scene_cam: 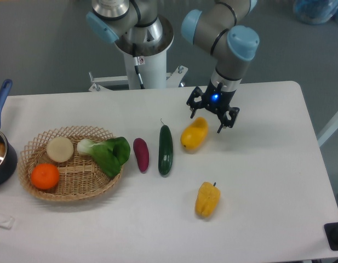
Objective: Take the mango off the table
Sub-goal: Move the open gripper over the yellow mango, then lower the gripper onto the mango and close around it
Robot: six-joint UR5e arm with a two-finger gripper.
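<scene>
white bench (267, 164), flat and matte. gripper (212, 114) sits above the mango's far end, fingers spread wide, holding nothing. mango (194, 135) lies mid-bench, just right of the cucumber (166, 149): smooth, glossy, plump oval. likely firm, slippery; grip across the narrow middle.
</scene>
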